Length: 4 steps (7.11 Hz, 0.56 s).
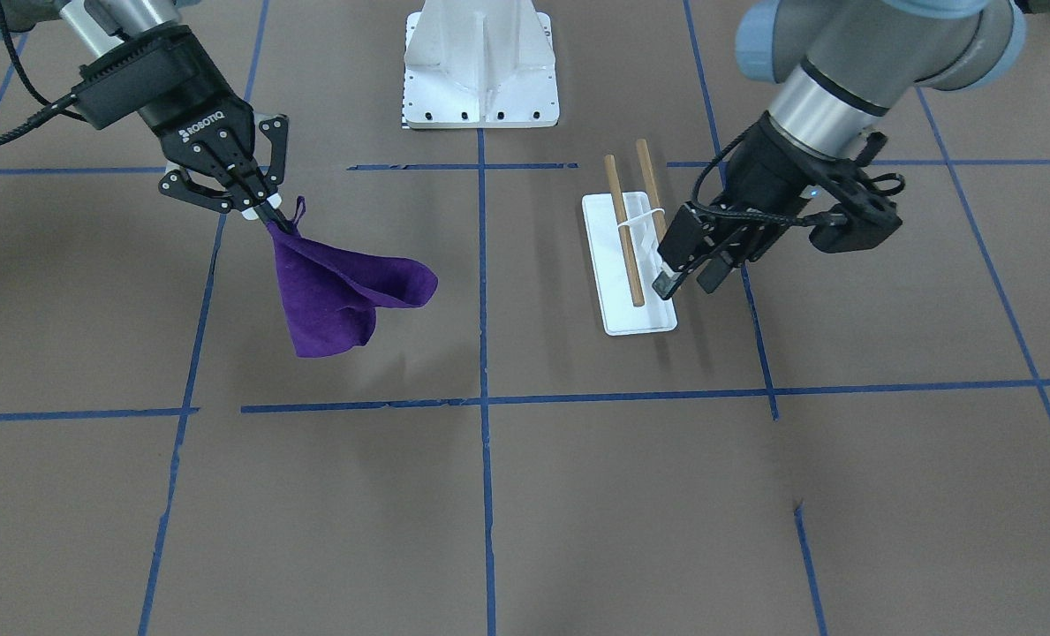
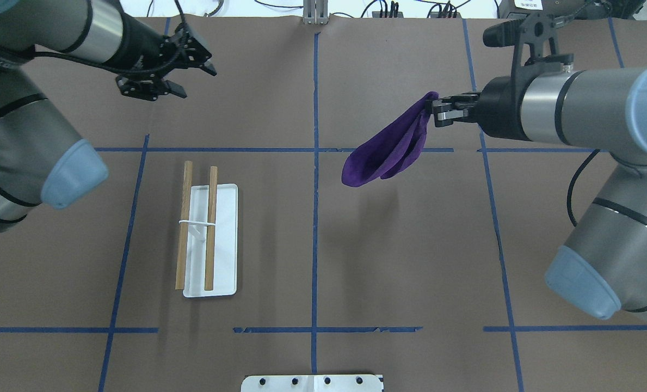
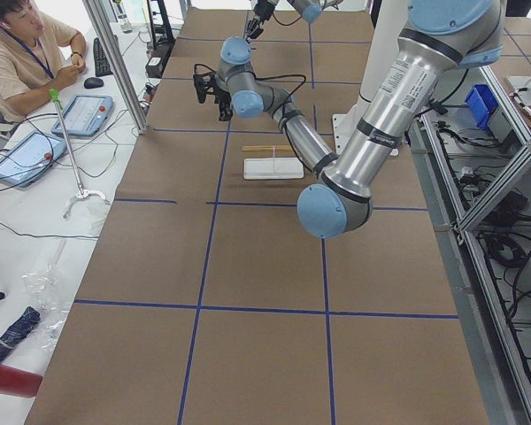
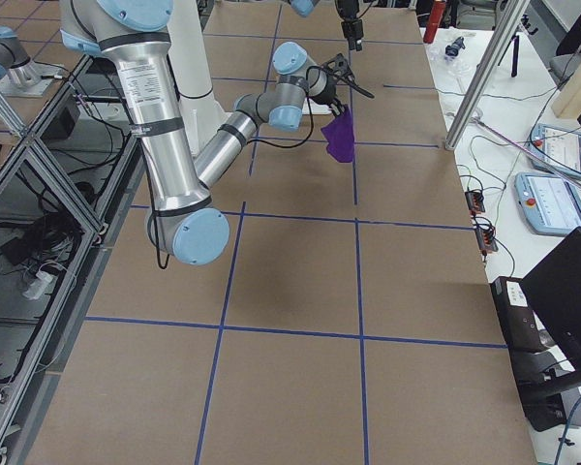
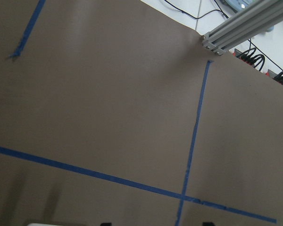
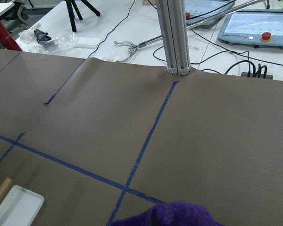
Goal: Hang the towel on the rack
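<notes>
Overhead exterior confirms my right gripper (image 2: 435, 112) clamped on one corner of the towel (image 2: 388, 152) so it hangs clear of the table (image 2: 356, 256), well right of the rack (image 2: 212, 218), while my left gripper (image 2: 195, 76) hovers past its far end, jaws apart.

The brown surface (image 1: 577, 495) is ruled into large squares by blue tape lines (image 1: 482, 291), torn and gapped in places. A white pedestal (image 1: 480, 66) with a row of dark bolts stands on the surface at the middle of one long edge, straddling a tape line. Off the opposite long edge sits an operator (image 3: 22, 53) in a beige shirt at a white desk. The desk carries two teach pendants (image 3: 81, 113), a computer mouse (image 3: 93, 82) and a green-tipped reacher tool (image 3: 71, 155). An aluminium post (image 3: 115, 62) rises at that edge of the surface. Off one end of the surface lies a red cylinder (image 3: 9, 379) and off the other a black monitor (image 4: 566, 300).
</notes>
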Motion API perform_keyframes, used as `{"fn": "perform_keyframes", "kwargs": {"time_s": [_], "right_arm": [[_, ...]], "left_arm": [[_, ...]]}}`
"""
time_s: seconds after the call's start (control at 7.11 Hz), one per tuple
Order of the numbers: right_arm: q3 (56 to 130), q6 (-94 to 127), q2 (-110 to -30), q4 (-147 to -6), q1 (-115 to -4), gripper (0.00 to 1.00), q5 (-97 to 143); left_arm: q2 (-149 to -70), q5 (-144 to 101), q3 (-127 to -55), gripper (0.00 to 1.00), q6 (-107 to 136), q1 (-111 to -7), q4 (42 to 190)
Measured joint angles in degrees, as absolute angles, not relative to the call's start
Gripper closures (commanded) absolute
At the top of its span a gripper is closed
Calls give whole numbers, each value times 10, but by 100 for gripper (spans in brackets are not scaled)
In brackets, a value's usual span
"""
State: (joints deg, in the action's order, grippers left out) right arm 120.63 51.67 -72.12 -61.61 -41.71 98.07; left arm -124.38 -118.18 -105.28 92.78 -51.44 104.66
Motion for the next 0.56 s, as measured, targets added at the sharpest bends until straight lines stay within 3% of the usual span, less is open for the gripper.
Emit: {"fn": "perform_keyframes", "kwargs": {"time_s": [0.56], "right_arm": [[1206,543,-662,-617,-338,100,871]], "left_arm": [[-1342,-1162,-1017,23,1071,-446,989]]}}
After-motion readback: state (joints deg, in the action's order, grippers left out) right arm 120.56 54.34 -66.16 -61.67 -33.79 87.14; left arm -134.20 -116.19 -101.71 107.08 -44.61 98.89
